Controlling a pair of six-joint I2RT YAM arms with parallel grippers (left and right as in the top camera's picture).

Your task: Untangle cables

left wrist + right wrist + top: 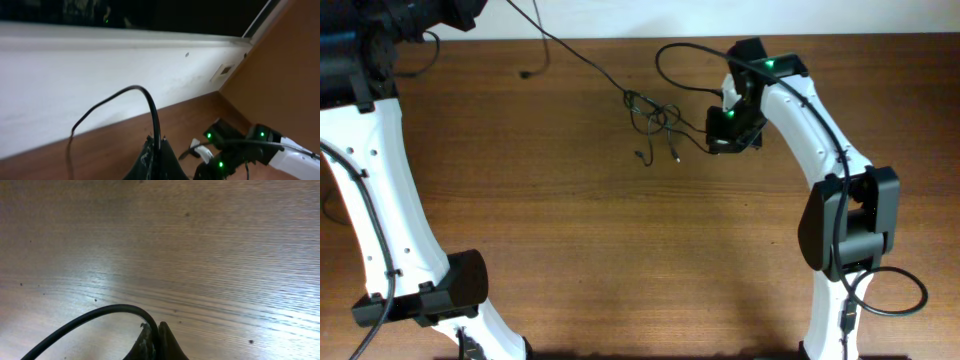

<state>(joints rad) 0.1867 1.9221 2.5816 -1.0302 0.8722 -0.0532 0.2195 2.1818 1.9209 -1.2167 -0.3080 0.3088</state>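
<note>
Plainly, left pincer (156, 147) and right pincer (154, 329) each pinch cables (655, 115); clump nearer right.

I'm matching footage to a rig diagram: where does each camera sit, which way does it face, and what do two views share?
Overhead: above the table, looking straight down on the cables; left arm and right arm show.
Left wrist: raised, facing the white wall across the table; its shut left hand pinches a cable.
Right wrist: low, facing down at bare wood; its shut right hand pinches another cable.
Shared: overhead and left wrist both show the right arm's green lights.
</note>
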